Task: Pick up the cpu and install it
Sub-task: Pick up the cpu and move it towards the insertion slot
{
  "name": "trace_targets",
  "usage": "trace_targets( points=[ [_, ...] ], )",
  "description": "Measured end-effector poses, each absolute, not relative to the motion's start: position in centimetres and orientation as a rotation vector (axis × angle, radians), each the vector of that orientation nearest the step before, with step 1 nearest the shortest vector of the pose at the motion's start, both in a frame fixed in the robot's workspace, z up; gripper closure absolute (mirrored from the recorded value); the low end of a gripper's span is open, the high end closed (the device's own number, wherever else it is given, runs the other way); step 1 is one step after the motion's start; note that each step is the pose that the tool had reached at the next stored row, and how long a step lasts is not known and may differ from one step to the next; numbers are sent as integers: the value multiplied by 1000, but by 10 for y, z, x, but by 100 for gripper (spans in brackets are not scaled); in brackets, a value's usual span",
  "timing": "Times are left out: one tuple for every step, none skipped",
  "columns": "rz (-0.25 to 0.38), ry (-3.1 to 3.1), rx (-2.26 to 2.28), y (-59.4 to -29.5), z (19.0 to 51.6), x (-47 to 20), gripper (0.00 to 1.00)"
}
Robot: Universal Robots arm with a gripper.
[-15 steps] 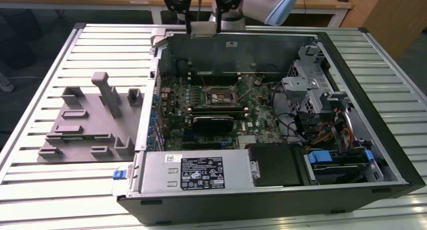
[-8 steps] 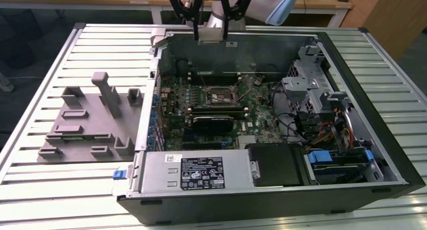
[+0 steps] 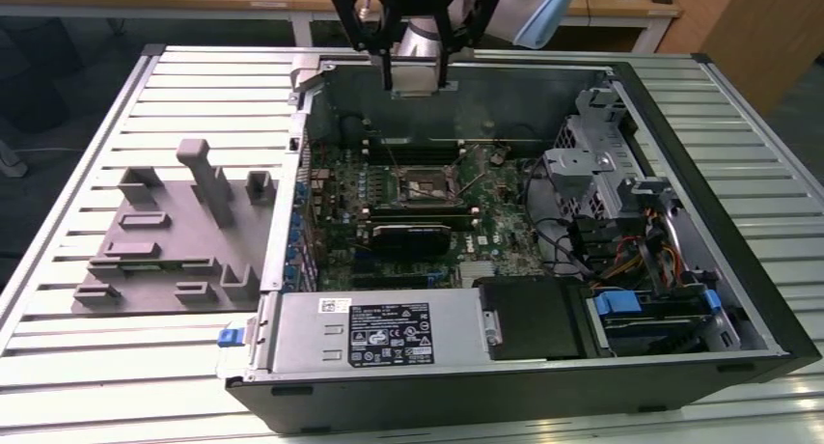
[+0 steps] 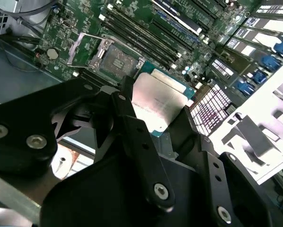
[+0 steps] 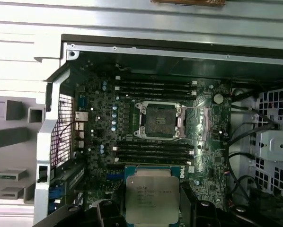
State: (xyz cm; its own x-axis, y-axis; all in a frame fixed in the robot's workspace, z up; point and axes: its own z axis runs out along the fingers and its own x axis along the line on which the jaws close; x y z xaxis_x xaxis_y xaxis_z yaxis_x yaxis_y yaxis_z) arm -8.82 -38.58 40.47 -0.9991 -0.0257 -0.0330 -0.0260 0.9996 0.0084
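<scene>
The cpu (image 3: 415,79) is a small flat square chip with a silvery top plate. It hangs high over the far wall of the open computer case (image 3: 721,299), with my gripper (image 3: 415,75) shut on it by two opposite edges. In both wrist views the cpu (image 4: 158,104) (image 5: 152,198) sits between the black fingers (image 4: 132,137), its metal top facing the cameras. The empty socket (image 3: 425,185) (image 5: 159,120) (image 4: 115,59) lies on the green motherboard well below the chip, its metal frame open.
A grey plastic tray with upright posts (image 3: 168,232) lies on the slatted table at the exterior view's left of the case. Inside the case are a power supply (image 3: 373,333), a drive cage (image 3: 605,174), loose cables (image 3: 631,251) and memory slots (image 5: 155,87) on both sides of the socket.
</scene>
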Motion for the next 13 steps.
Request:
trace_targets(
  points=[
    [14,3109,-40,-386,403,-87,45],
    [13,3109,-40,-386,401,-87,45],
    [13,3109,-40,-385,399,-86,45],
    [14,3109,-40,-385,397,-86,45],
    [14,3108,-40,-385,396,-86,45],
    [14,3108,-40,-385,394,-85,45],
    [14,3108,-40,-384,392,-85,45],
    [14,3108,-40,-384,390,-85,45],
    [14,3108,-40,-383,388,-84,45],
    [14,3109,-40,-383,387,-84,45],
    [14,3108,-40,-382,385,-84,45],
    [14,3108,-40,-382,383,-83,45],
    [14,3108,-40,-381,381,-83,45]
  ],
)
